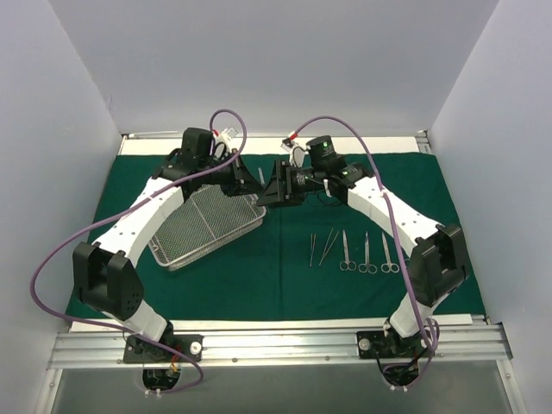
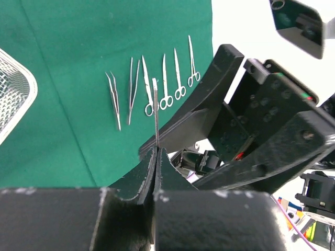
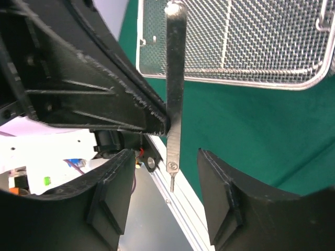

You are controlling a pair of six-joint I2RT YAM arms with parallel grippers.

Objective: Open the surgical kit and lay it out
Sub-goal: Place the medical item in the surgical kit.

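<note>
pinching a slim steel instrument (image 2: pixel 156 112) tight in my left gripper (image 2: pixel 156 152), up above the green cloth (image 1: pixel 285 289) near the mesh tray (image 1: pixel 207 226). my right gripper (image 3: pixel 165 159) gapes around its free end, apparently not touching. looks light, stiff and slick, so i'd take the flat shank.

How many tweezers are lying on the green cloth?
2 tweezers. One lies at the end of the instrument row nearest the wire-mesh tray; the other lies beside it. Parts of the green cloth are covered, so more could be hidden.
</note>
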